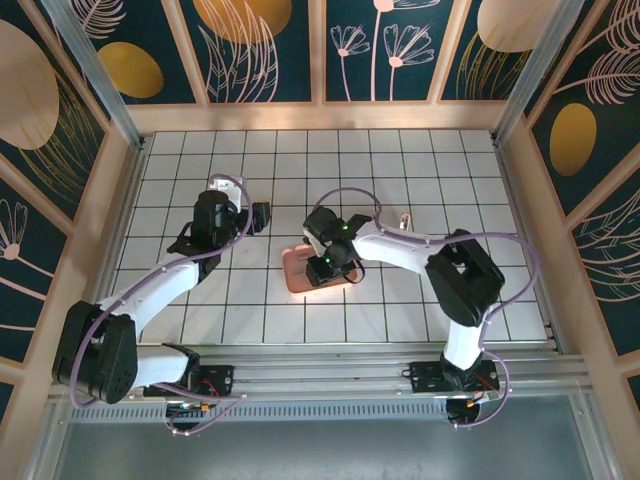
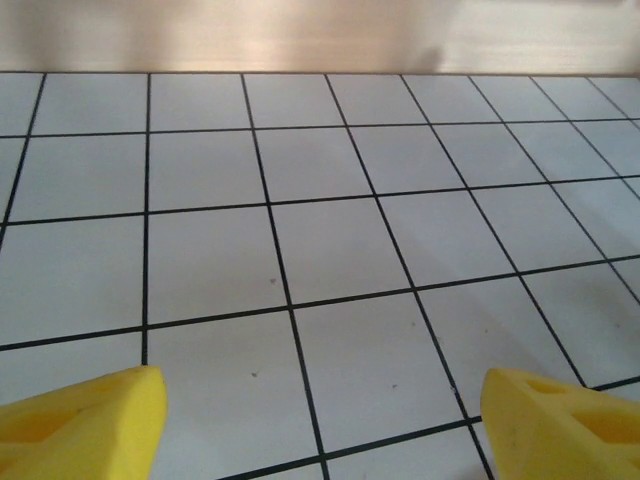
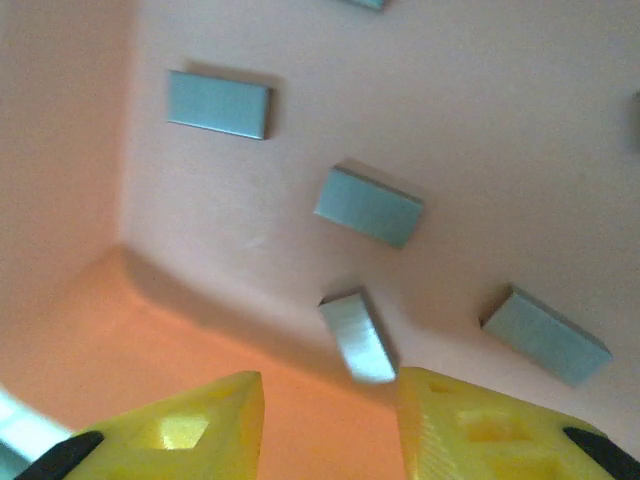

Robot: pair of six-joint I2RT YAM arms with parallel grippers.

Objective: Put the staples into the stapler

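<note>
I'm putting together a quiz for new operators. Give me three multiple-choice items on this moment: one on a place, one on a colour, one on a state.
1. The right gripper hangs over: A the tray; B a blue bowl; C a cardboard box.
2. The tray under the staples is: A green; B pink; C blue.
3. The left gripper is: A shut on a staple; B shut on nothing; C open.

Answers: 1A, its wrist view shows the tray floor just ahead; 2B, pink surrounds every strip; 3C, its yellow fingers stand wide apart with nothing between.
</note>
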